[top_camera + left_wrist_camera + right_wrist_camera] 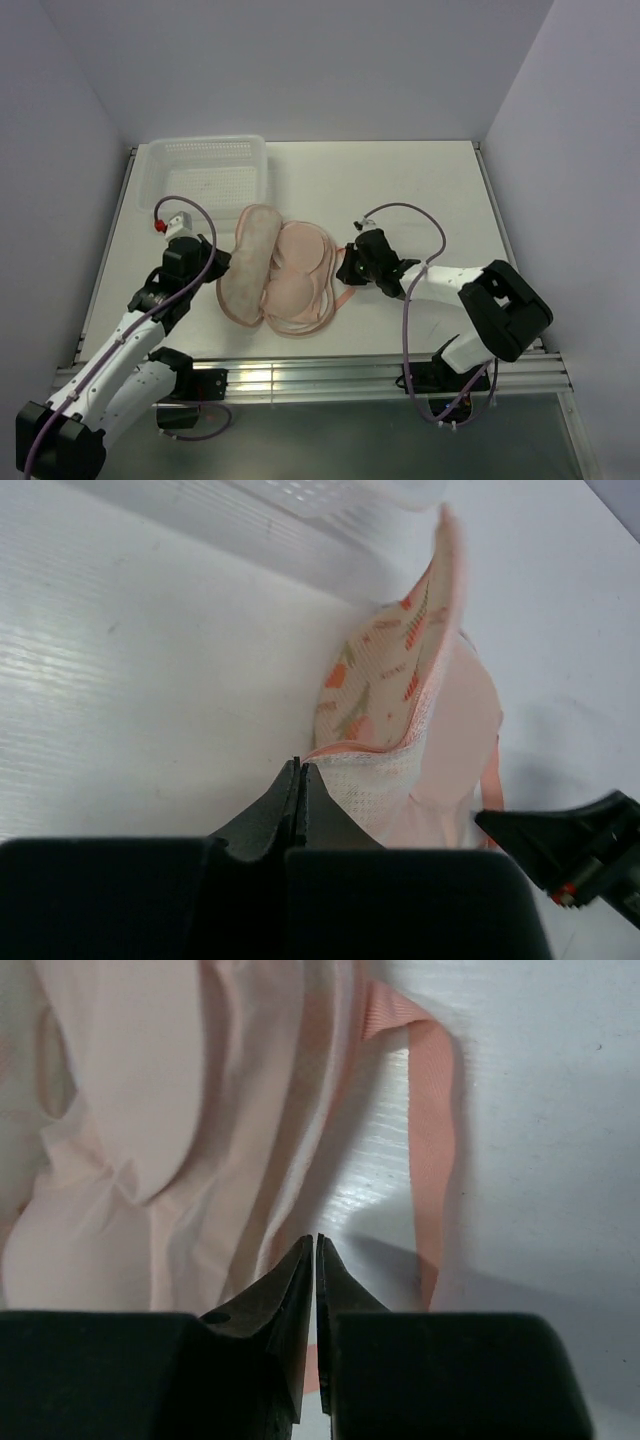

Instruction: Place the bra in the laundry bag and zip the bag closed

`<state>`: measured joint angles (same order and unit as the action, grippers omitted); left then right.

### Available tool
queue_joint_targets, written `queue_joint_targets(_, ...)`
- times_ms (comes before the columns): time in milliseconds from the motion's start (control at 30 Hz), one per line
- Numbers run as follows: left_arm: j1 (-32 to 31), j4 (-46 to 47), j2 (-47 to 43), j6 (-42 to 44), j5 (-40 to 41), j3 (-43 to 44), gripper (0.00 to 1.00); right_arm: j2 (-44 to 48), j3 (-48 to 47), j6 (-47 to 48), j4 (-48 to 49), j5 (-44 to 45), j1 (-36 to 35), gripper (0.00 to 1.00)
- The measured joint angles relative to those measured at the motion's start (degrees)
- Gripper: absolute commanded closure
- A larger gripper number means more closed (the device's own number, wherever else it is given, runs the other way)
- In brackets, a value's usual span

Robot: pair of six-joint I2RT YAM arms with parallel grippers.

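Left arm [128, 342] stretched forward, jaws pressed together; right arm [447, 281] folded inward, wrist low, jaws closed

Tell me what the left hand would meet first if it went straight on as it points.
The laundry bag. The left hand, shut, has its tips at the raised half's pink rim, so it would press into that edge almost at once; it may be touching now.

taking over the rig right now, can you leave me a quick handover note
The left gripper is shut on the rim of the laundry bag, holding its flap upright.
The right gripper is shut at the bag's right edge, beside a pink strap; whether it holds anything cannot be told.
The bra lies in the bag's open half.
Done: bra in. Left: fold the flap over and zip it closed.
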<state>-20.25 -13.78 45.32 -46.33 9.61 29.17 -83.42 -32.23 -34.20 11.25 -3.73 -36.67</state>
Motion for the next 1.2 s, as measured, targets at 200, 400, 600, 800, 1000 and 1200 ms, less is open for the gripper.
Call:
queue_joint_targets(200, -6.0, -2.4, -0.2, -1.2, 0.6, 1.8, 1.00, -4.9, -2.4, -1.3, -0.2, 0.1, -1.0, 0.88)
queue_joint_targets(400, -12.2, -2.9, 0.1, -3.3, 0.7, 5.7, 1.00, -8.3, -3.9, -2.6, 1.9, -0.9, -2.3, 0.88)
queue_joint_targets(600, -20.6, 2.5, 5.3, -5.7, 1.1, 8.9, 1.00, -11.9, -8.0, -2.8, 2.6, -2.6, -2.7, 0.87)
queue_joint_targets(800, -27.3, 11.2, 15.3, -7.1, 1.9, 10.8, 1.00, -11.7, -9.7, -2.2, 2.0, -4.3, -2.4, 0.75)
queue_joint_targets(1000, -31.7, 20.0, 25.0, -7.9, 2.1, 11.6, 0.62, -5.8, -8.3, -1.5, -1.0, -4.5, -0.9, 0.56)
queue_joint_targets(1200, -32.4, 21.7, 31.2, -4.1, 1.8, 18.5, 0.33, 7.2, -3.4, -0.8, -2.6, -2.3, 1.2, 0.53)
